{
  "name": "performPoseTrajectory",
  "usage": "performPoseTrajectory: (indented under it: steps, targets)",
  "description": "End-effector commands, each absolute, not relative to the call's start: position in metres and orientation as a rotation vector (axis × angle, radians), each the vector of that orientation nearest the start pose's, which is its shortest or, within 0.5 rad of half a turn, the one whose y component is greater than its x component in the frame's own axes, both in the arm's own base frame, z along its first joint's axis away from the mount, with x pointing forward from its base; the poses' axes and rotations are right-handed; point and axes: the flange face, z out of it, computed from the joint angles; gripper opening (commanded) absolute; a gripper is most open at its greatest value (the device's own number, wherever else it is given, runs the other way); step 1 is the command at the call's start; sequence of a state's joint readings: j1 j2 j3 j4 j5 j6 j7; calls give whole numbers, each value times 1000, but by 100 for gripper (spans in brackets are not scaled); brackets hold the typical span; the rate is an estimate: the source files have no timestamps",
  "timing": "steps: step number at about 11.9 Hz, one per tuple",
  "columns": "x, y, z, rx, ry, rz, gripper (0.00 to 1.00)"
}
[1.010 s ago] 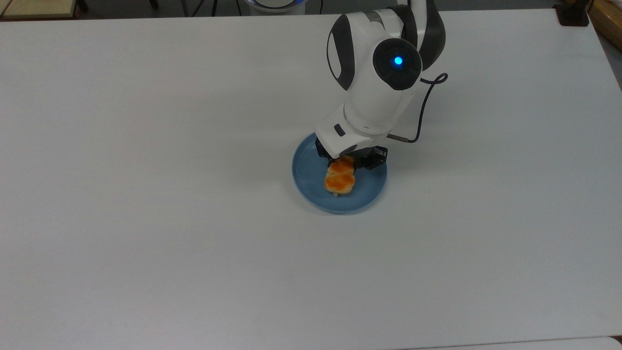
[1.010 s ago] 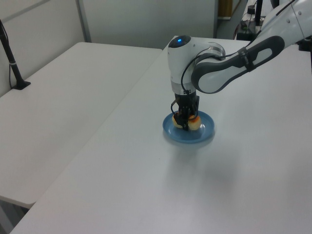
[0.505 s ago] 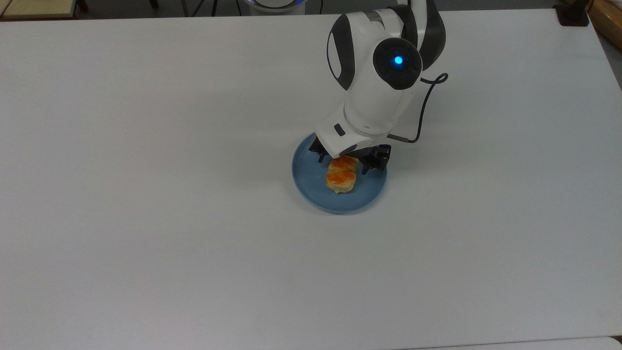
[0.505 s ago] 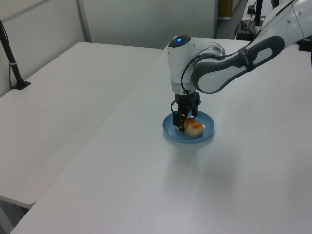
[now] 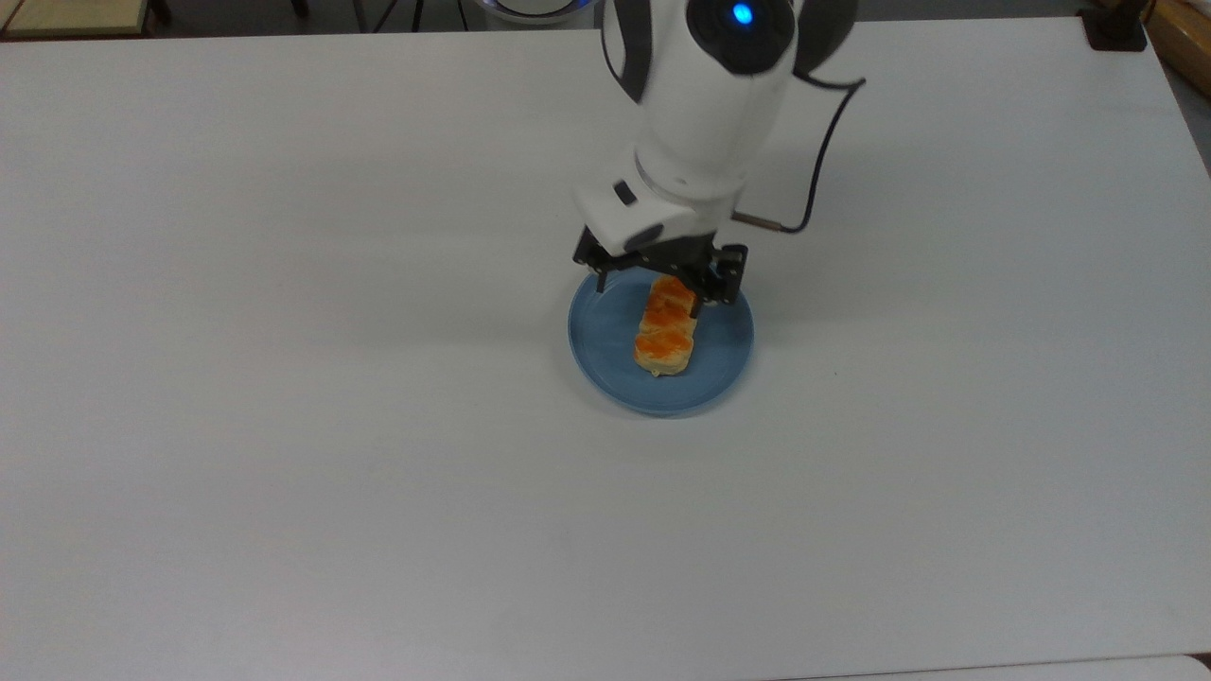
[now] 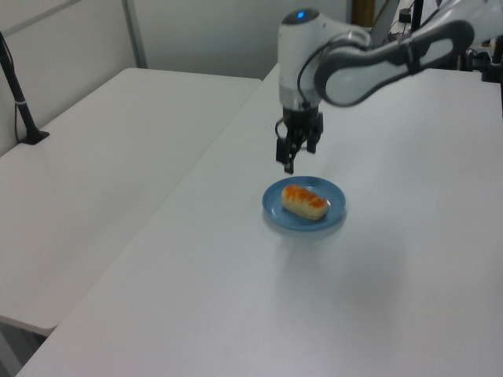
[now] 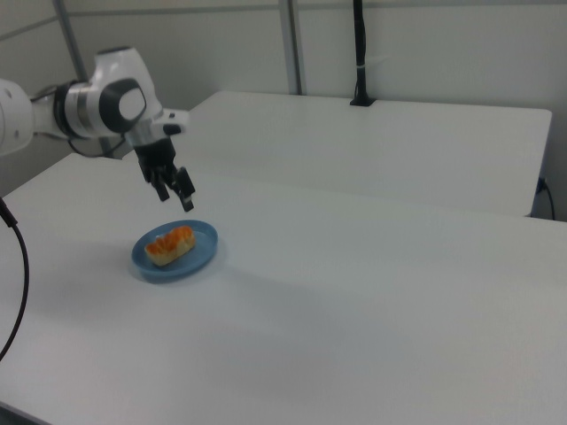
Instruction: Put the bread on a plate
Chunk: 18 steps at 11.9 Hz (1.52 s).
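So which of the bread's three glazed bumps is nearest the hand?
The one at the upper end of the bread in the top view, by the open hand; the other two lie lower on the plate.

Orange-glazed cream bread (image 5: 665,331), light-blue plate (image 5: 605,350), white table (image 5: 284,378)

Bread (image 5: 665,332) lying on the light-blue plate (image 5: 605,352), long axis running roughly up and down the top view, three orange-brown bumps facing up. Plate sitting on a white table (image 5: 284,426). Gripper (image 5: 659,278) over the plate's upper edge in the top view, fingers spread apart, holding nothing, one black fingertip (image 5: 717,284) overlapping the bread's upper end. Black cable (image 5: 814,180) looping off the white arm.
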<state>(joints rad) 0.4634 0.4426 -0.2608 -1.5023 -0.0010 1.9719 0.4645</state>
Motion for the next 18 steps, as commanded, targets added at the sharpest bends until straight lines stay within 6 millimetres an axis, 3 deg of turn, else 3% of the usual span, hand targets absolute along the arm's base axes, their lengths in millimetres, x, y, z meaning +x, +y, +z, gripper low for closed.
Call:
performPoseTrajectory:
  steps: [1, 4, 6, 10, 13, 18]
  targets:
    - [638, 123, 506, -3167, 276, -105, 100]
    - [609, 75, 563, -3158, 182, -57, 100]
    - [597, 49, 583, -3157, 133, -48, 100]
    - [594, 13, 588, -3156, 117, -36, 100]
    - [590, 1, 594, -3155, 129, -52, 100]
    - [587, -1, 593, -3155, 121, -42, 100]
